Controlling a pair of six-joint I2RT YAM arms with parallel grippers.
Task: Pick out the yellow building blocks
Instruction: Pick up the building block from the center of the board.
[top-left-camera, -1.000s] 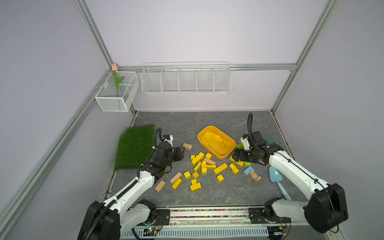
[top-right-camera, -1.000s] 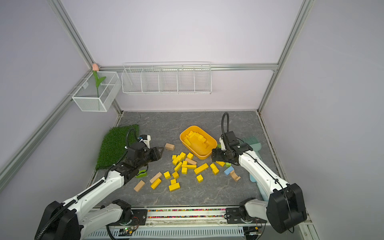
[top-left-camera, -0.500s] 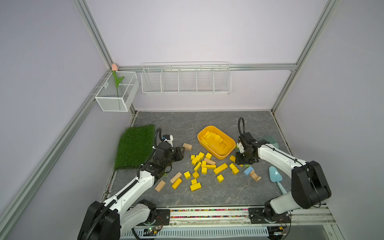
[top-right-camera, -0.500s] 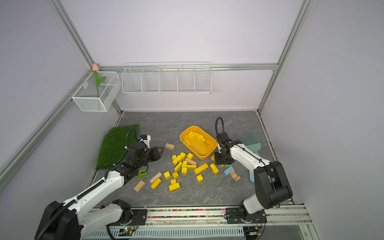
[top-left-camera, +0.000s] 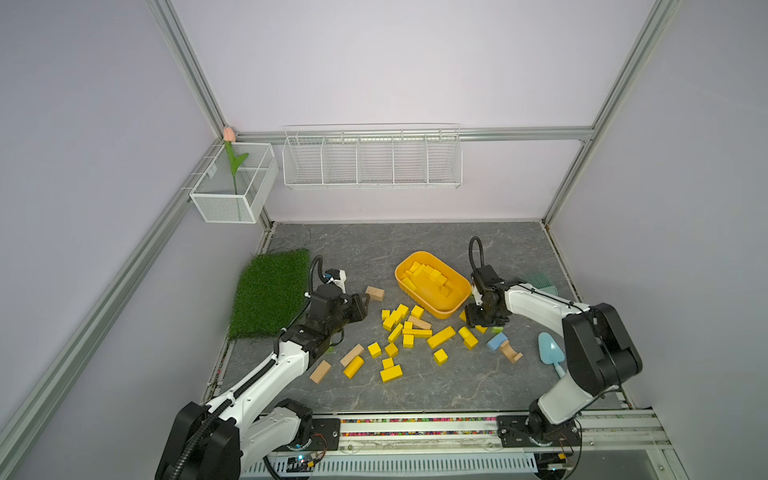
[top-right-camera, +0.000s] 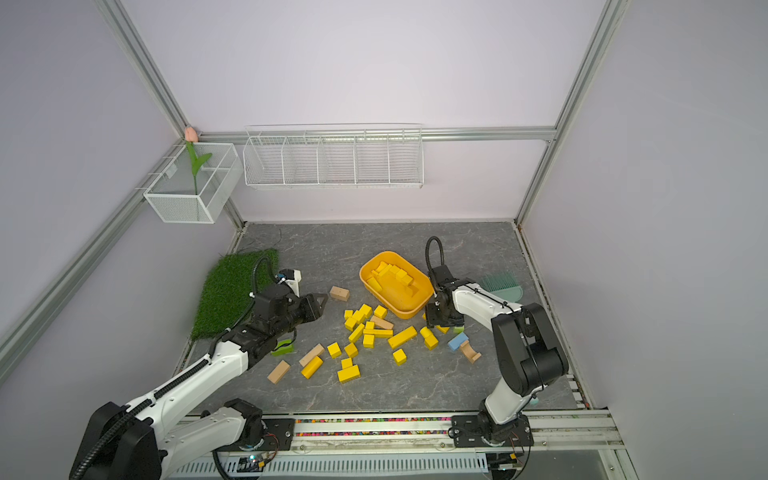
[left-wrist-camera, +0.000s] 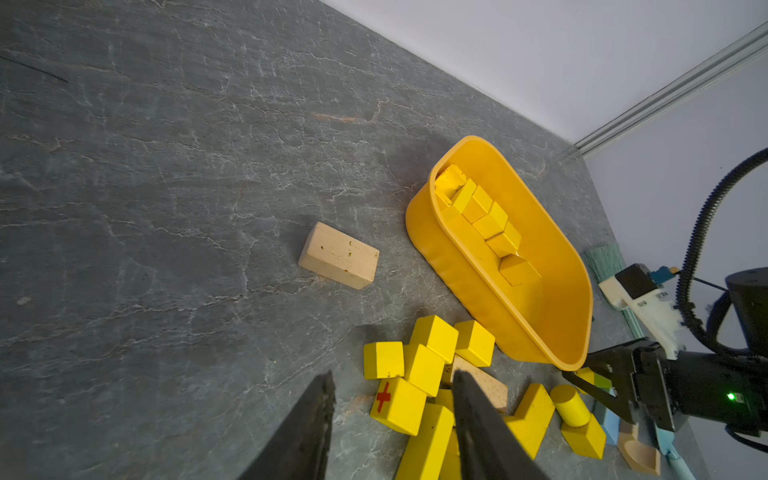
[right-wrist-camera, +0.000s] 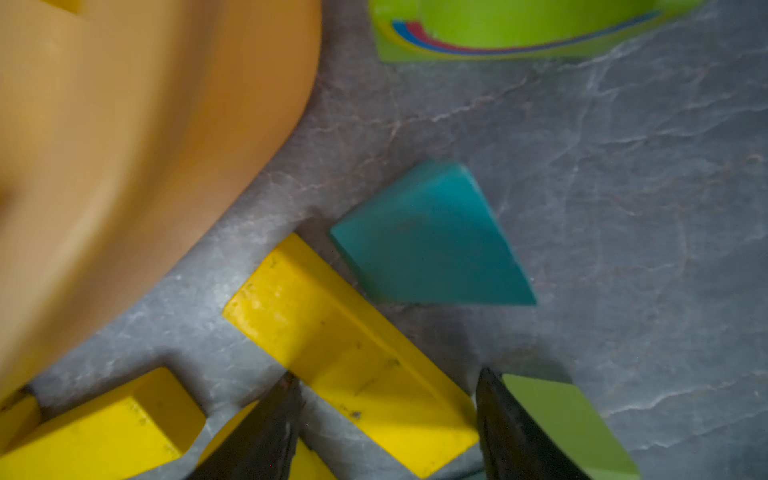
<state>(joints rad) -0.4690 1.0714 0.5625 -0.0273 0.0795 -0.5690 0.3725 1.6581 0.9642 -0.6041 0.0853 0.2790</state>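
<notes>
Grey marble-look tabletop (top-left-camera: 374, 249) in a lilac-walled cell. The tub (top-left-camera: 442, 315) sits roughly btw the two arms, prob so either one can reach it. A handful of yellow blocks (top-left-camera: 424, 272) are inside the tub. Most lie loose on the tabletop just in front of it, mixed w/ a few tan ones.

Right gripper (right-wrist-camera: 386, 374) is down low beside the tub, jaws spread either side of a yellow bar (right-wrist-camera: 328, 328) across its short width. Looks like the lineup for a pinch, but can't tell if they touch it. Teal wedge (right-wrist-camera: 428, 245) and green block (right-wrist-camera: 569, 419) crowd that bar, so not much room.

Left gripper (left-wrist-camera: 392, 374) hangs just short of the loose ones, jaws apart, nothing btw them, prob waiting its turn. Tan block (left-wrist-camera: 338, 255) sits off alone, wrong colour imo.
</notes>
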